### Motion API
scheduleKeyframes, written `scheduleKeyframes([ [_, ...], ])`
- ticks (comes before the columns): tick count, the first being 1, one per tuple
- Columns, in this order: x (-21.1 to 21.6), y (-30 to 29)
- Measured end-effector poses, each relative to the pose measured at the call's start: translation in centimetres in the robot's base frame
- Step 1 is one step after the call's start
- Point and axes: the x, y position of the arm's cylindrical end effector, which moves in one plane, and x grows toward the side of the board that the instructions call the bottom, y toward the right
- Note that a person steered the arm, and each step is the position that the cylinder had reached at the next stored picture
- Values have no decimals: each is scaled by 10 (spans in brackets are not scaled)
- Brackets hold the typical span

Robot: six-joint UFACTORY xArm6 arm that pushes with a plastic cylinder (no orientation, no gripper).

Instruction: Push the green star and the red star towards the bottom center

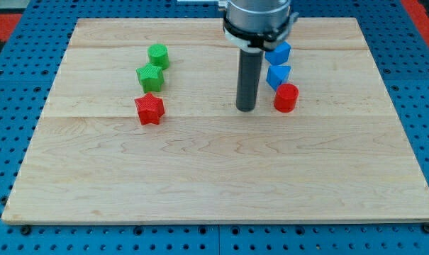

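Observation:
The green star (149,76) lies in the board's upper left part, with the red star (149,109) just below it, nearly touching. My tip (245,109) rests on the board near the middle, well to the right of both stars and level with the red star. It touches no block.
A green round block (158,55) sits just above the green star. To the right of my tip stand a red cylinder (286,98) and two blue blocks (278,75), (278,52) stacked upward in the view. The wooden board (221,177) lies on a blue pegboard.

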Motion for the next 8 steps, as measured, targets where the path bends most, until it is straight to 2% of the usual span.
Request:
scheduleKeyframes([
  [2,-104,-35],
  [3,-137,-76],
  [5,-129,-155],
  [6,-105,-161],
  [8,-14,-161],
])
